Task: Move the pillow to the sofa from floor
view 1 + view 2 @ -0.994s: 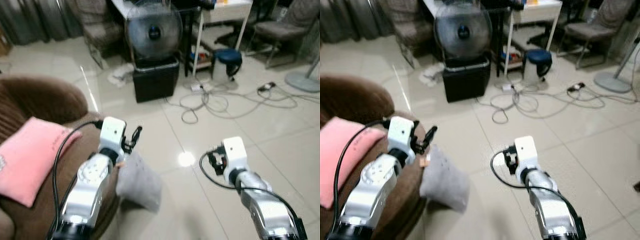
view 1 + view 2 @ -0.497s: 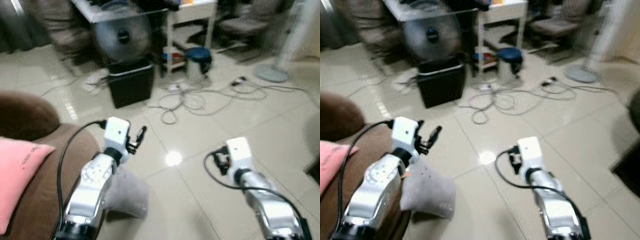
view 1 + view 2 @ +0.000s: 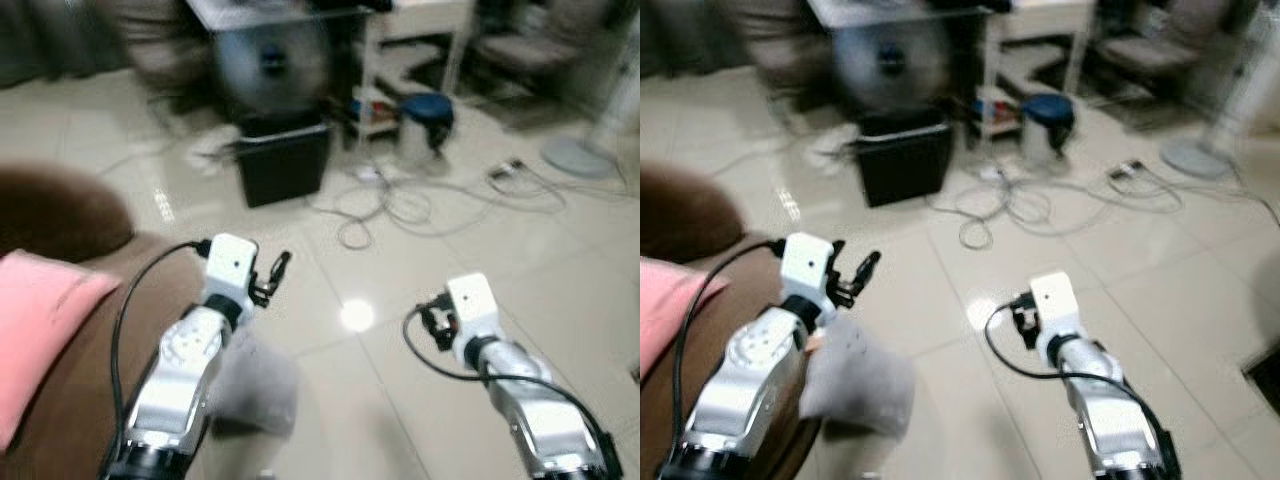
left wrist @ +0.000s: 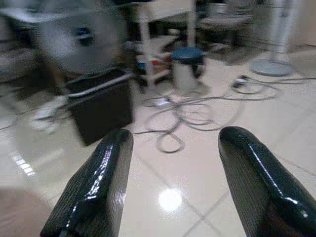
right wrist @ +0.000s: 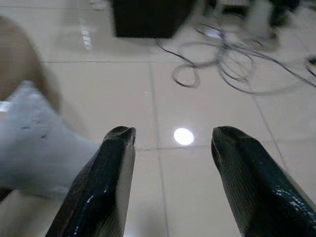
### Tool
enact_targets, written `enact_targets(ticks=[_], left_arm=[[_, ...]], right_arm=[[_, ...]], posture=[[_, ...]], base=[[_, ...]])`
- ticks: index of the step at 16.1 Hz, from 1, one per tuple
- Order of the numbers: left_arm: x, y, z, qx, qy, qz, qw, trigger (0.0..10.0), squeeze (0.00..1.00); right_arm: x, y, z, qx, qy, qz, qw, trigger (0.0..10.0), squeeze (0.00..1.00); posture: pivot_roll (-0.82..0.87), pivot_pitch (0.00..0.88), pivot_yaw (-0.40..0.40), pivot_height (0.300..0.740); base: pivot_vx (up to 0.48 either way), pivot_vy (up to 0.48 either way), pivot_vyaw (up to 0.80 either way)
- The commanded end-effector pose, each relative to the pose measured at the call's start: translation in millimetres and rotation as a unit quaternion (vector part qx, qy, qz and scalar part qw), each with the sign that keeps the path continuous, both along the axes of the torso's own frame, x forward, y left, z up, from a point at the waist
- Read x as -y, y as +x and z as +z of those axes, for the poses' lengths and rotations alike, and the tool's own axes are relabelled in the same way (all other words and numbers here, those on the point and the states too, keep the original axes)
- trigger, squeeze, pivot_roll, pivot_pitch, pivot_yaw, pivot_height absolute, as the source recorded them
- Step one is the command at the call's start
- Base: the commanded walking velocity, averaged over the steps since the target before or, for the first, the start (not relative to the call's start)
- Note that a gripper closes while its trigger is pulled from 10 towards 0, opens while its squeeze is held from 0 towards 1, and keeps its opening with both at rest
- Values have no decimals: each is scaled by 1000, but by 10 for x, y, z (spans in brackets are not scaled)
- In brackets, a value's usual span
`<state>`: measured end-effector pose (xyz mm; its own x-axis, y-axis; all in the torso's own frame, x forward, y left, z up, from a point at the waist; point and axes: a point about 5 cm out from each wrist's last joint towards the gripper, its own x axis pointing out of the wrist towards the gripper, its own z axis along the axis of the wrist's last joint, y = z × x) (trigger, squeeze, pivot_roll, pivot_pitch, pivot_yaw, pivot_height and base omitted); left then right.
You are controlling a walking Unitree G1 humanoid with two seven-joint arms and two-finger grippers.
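A grey pillow [image 3: 255,385] is seen low in the frame, left of centre, on the tiled floor [image 3: 420,260] against the brown sofa [image 3: 70,330]; blur leaves its long axis hard to judge. The left gripper [image 3: 270,277] is held wide apart above it, gripping nothing. The right gripper [image 5: 170,163] is likewise spread and empty. A pink cushion [image 3: 35,335] lies on the sofa at far left.

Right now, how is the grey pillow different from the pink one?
The grey pillow lies on the floor against the brown sofa, below the left gripper; the pink pillow already rests up on the sofa. One is grey, the other pink. The pink one looks flatter. Both look soft, and no gripper holds either.
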<state>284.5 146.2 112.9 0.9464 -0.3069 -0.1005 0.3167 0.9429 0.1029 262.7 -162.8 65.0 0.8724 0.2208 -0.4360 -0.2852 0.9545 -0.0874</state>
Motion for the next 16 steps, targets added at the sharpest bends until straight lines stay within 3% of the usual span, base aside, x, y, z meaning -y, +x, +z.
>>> enact_targets(ticks=[1, 5, 10, 16], left_arm=[[-71, -10, -12, -2, 3, 11, 1000, 10000, 0], [-83, -9, -7, 0, 1, 15, 1000, 10000, 0], [-78, -13, -12, -2, 2, 14, 1000, 10000, 0], [-82, 21, -35, -8, 19, 26, 999, 10000, 0]], right_arm=[[-67, 15, 31, 6, 3, 17, 1000, 10000, 0], [-65, 17, 25, 4, 4, 24, 1000, 10000, 0], [-17, 27, -9, -2, 6, 3, 1000, 10000, 0], [12, 30, -4, 0, 0, -9, 1000, 10000, 0]], posture=[[17, 0, 21, 740], [18, 0, 20, 740], [22, 0, 15, 740], [15, 0, 22, 740]], base=[[0, 0, 800], [198, 0, 800], [277, 0, 0], [0, 0, 0]])
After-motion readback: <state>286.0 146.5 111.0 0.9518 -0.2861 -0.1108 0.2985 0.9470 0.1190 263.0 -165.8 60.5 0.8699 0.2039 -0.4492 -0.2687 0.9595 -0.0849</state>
